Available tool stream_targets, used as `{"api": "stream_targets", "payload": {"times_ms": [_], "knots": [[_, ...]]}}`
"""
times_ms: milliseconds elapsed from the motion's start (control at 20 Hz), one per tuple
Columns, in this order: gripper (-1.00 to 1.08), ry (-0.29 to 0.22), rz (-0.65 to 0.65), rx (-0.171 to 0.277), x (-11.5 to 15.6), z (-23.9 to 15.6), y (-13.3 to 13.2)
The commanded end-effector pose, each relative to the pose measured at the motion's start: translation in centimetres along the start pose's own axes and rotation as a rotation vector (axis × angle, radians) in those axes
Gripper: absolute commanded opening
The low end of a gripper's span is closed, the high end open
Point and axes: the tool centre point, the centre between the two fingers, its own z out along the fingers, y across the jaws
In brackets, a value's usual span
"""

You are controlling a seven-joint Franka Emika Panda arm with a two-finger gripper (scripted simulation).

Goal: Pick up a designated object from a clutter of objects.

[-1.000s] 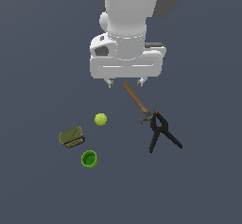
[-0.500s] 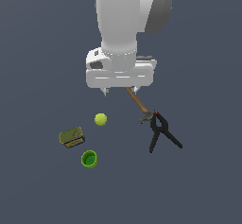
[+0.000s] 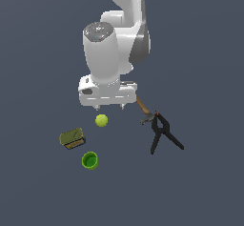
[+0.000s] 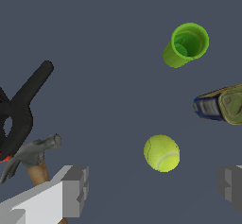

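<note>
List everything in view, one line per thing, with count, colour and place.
tennis ball: one, yellow-green, on the floor just below the gripper in the exterior view, apart from the rest.
box: one, olive, toward the exterior view's left of the ball.
cup: one, bright green, upright, nearer the camera than the box.
hammer: one, wooden handle with grey head, at the exterior view's right, its head by the clamp.
clamp: one, black, A-shaped, lying at the exterior view's right.
gripper: one, white, open, above the ball, holding nothing.
arm: one, white and grey, reaching down from the top.
</note>
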Motion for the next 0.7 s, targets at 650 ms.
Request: {"api": "stream_targets", "payload": {"times_ms": [650], "knots": [[1.0,-0.019,-0.031,-0.012,-4.5,10.5,5.5]]}}
